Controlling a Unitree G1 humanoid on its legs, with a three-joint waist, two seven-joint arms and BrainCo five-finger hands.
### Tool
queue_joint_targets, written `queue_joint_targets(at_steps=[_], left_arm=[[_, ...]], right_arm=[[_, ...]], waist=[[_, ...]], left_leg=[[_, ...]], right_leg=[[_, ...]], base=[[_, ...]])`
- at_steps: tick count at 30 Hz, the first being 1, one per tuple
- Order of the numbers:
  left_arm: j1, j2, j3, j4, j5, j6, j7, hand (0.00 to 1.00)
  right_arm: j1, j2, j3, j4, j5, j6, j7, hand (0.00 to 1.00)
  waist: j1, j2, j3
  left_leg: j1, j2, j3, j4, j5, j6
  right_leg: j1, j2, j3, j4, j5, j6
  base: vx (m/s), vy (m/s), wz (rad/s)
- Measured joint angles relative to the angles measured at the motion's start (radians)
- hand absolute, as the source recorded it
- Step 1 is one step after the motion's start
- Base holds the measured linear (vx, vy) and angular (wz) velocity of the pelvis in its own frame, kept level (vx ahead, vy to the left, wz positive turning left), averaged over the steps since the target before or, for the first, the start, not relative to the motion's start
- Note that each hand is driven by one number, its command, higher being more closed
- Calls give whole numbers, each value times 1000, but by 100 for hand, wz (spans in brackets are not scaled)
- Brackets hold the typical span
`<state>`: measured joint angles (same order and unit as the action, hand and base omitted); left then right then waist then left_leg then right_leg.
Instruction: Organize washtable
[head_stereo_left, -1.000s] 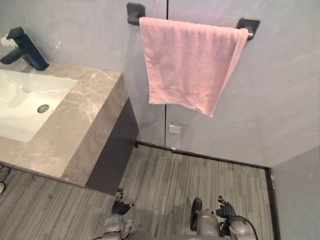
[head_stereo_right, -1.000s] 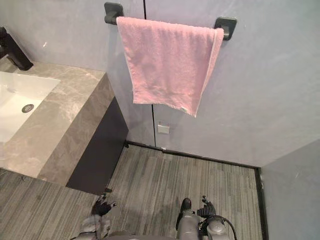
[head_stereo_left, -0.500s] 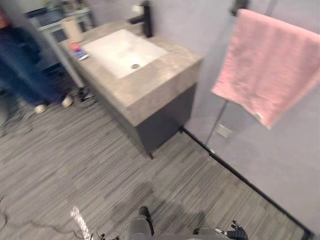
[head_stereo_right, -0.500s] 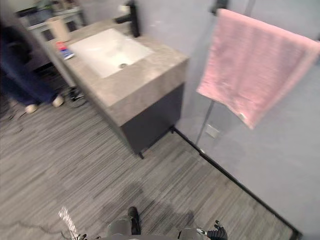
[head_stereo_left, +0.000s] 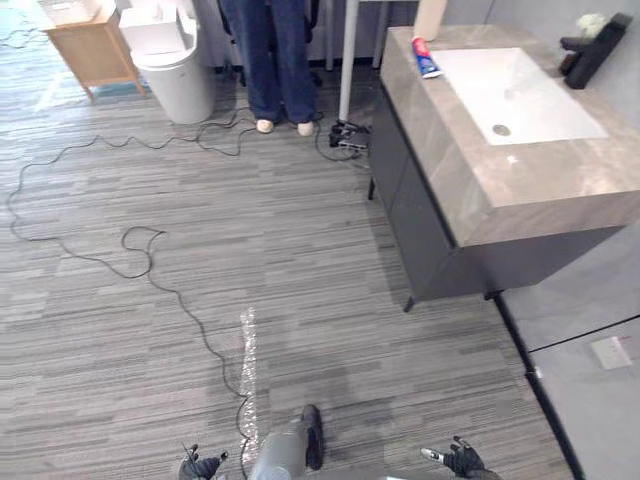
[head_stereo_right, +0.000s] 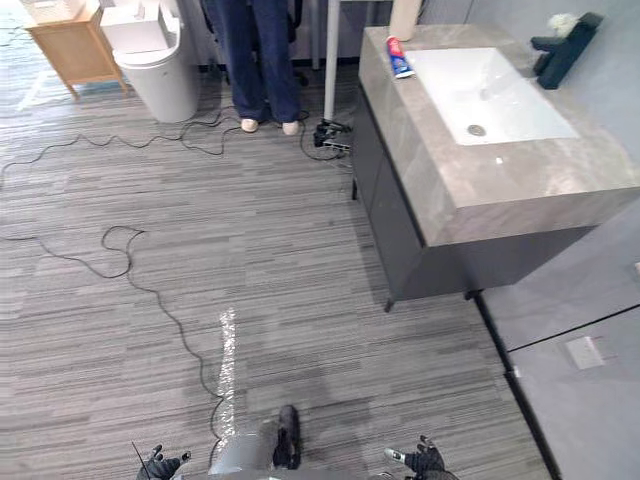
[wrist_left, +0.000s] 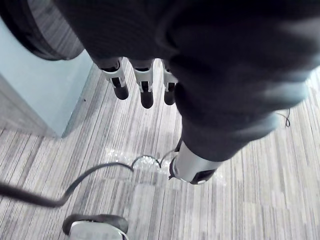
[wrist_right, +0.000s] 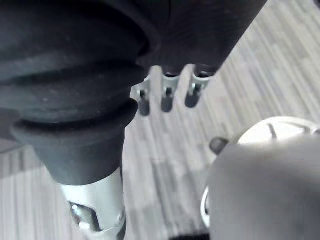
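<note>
Both hands hang empty, low over the grey striped plank floor (head_stereo_left: 300, 260).
The left hand (head_stereo_left: 200, 467) has its fingers (wrist_left: 146, 95) straight and slightly apart, and the right hand (head_stereo_left: 462, 459) has relaxed fingers (wrist_right: 167, 100), neither touching anything. Ahead on the right stands the grey stone-topped table (head_stereo_left: 470, 190) with its white rectangular sink (head_stereo_left: 520, 95). A red-and-blue tube (head_stereo_left: 425, 58) lies just beside the basin's far corner, and a black angular tap (head_stereo_left: 595, 48) sits at the wall side. Beyond are a person's dark blue trouser legs (head_stereo_left: 270, 50) and a white toilet (head_stereo_left: 165, 55).
</note>
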<state>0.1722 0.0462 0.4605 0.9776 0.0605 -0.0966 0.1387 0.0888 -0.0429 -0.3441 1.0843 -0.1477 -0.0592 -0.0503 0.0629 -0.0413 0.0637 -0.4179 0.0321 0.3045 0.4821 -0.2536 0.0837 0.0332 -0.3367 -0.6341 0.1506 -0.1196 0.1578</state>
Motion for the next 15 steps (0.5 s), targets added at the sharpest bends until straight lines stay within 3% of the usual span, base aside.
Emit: queue_joint_targets(at_steps=[1,2,3,4,5,6,8,9,10,12,13,14,15], left_arm=[[13,-4,-11,9,2,0,0,0],[41,-12,-32,30,12,2,-2,0],[52,-10,-44,37,18,3,-3,0],[57,5,-62,38,40,5,-5,0],[60,12,-63,38,48,5,-5,0],[64,25,-57,38,74,5,-7,0],[54,29,-52,37,91,8,-7,0],[25,30,-47,35,111,11,-10,0],[11,25,-48,35,112,13,-10,0],[-35,-5,-49,34,139,13,-18,0],[-48,-16,-47,27,155,11,-30,0],[-61,-26,-43,18,164,11,-32,0],[-63,-33,-39,9,171,10,-33,0]], right_arm=[[10,-1,-5,4,41,-1,7,0],[27,-27,-11,-27,68,-5,8,0],[36,-31,-12,-36,68,-6,6,0],[44,-19,-18,-27,73,-6,6,0],[46,-9,-21,-25,77,-7,7,0],[47,5,-22,-32,81,-23,9,0],[61,23,-25,-58,81,-28,8,0],[91,44,-30,-99,80,-30,6,0],[103,50,-31,-109,80,-31,5,0],[144,55,-31,-117,77,-21,7,0],[167,56,-31,-118,77,-15,7,0],[190,62,-21,-117,76,-7,7,0],[208,67,-13,-117,76,-5,8,0]], waist=[[7,24,1],[-6,35,14],[-21,38,18],[-40,28,23],[-47,23,24],[-65,23,25],[-81,15,32],[-100,9,46],[-105,7,53],[-106,10,60],[-107,27,58],[-119,25,56],[-125,18,50]], left_leg=[[15,9,33,124,-56,37],[93,-27,1,86,-101,48],[137,-64,-25,59,-105,52],[207,-108,-56,-14,-103,58],[241,-121,-72,-57,-100,60],[329,-132,-92,-169,-84,45],[373,-135,-81,-213,-87,45],[426,-139,-64,-247,-85,38],[446,-149,-75,-259,-87,42],[529,-185,-128,-315,-87,49],[590,-191,-164,-346,-96,31],[618,-204,-179,-314,-98,29],[622,-216,-182,-275,-100,26]], right_leg=[[16,-47,-6,107,-44,-48],[-30,-106,103,351,-84,-225],[-86,-120,232,469,-79,-257],[-177,-61,442,665,-121,-172],[-222,-21,484,733,-146,-146],[-341,100,496,796,-184,-120],[-408,153,458,772,-190,-119],[-474,205,401,682,-183,-109],[-493,227,381,638,-175,-100],[-535,291,347,490,-138,-133],[-547,343,315,426,-103,-192],[-547,382,269,399,-62,-278],[-540,401,244,390,-41,-331]], base=[[137,371,68],[145,421,75],[220,422,103],[205,300,90],[383,322,110],[318,215,78],[362,167,77],[427,128,84],[547,181,96],[492,182,76],[696,240,92],[918,299,87],[1015,293,72]])
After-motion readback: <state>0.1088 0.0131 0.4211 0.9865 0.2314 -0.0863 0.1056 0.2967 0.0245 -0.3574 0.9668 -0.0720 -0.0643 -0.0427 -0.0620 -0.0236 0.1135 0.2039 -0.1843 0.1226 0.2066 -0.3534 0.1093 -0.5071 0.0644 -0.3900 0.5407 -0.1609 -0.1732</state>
